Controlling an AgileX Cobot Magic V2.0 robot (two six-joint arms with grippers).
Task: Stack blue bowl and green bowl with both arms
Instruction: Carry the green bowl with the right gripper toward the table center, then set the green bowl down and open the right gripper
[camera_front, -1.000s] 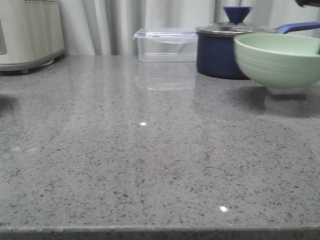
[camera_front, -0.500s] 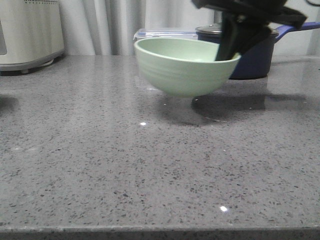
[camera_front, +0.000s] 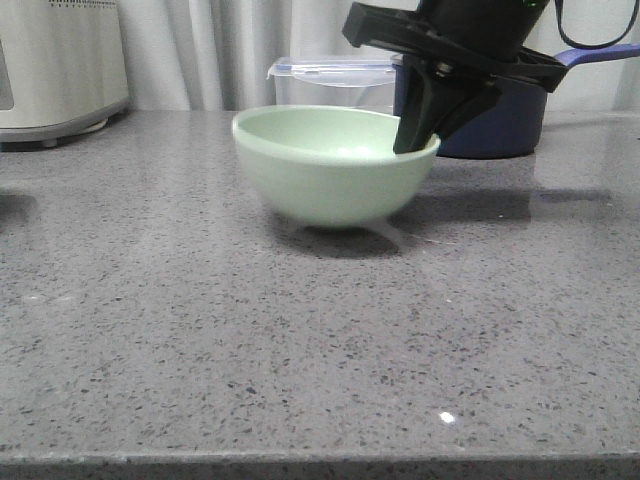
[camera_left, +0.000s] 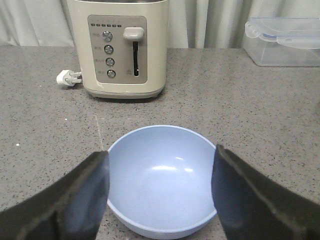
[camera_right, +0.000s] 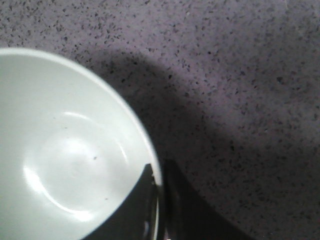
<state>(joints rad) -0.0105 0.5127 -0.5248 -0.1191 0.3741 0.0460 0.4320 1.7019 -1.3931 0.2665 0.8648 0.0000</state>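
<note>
The green bowl (camera_front: 330, 165) is held tilted just above the grey counter near the middle in the front view. My right gripper (camera_front: 415, 140) comes down from the upper right and is shut on the bowl's right rim, one finger inside and one outside. The right wrist view shows that rim (camera_right: 152, 165) pinched between the dark fingers (camera_right: 177, 200). In the left wrist view the blue bowl (camera_left: 162, 180) sits upright on the counter between the wide-apart fingers of my open left gripper (camera_left: 160, 192). The left gripper and blue bowl are outside the front view.
A cream toaster (camera_left: 120, 47) with a white plug (camera_left: 67, 77) stands behind the blue bowl. A clear lidded container (camera_front: 335, 90) and a navy saucepan (camera_front: 480, 115) stand at the back by the curtain.
My right gripper has carried the green bowl from the far right leftward and down, from hanging above the counter to hanging just above it near the middle.
</note>
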